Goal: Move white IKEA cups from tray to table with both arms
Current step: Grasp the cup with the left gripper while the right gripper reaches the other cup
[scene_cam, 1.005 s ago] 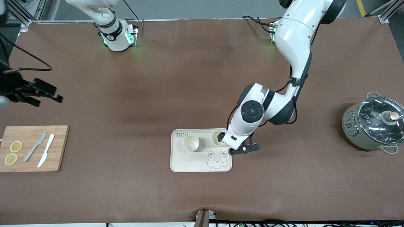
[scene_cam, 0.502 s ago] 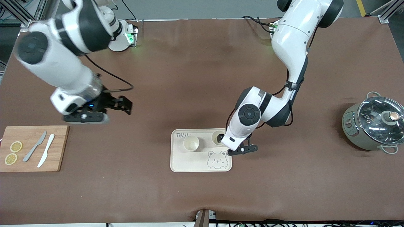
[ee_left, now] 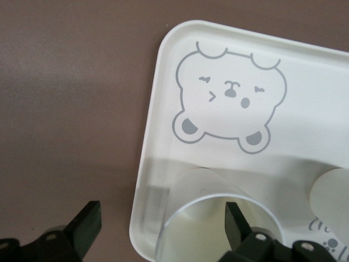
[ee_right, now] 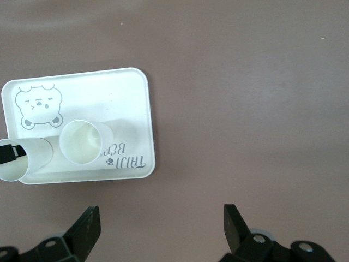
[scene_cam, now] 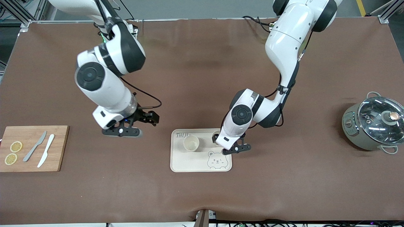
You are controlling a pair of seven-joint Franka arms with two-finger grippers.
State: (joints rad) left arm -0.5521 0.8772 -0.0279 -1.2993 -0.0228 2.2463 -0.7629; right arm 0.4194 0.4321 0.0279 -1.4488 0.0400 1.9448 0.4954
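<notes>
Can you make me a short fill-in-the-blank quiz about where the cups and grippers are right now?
1. Both white cups stand on the ____ tray.
2. One finger of the left gripper is ____ the cup at the tray's edge.
3. The right gripper hovers over the bare ____, fingers open.

Missing words: bear-printed; inside; table
</notes>
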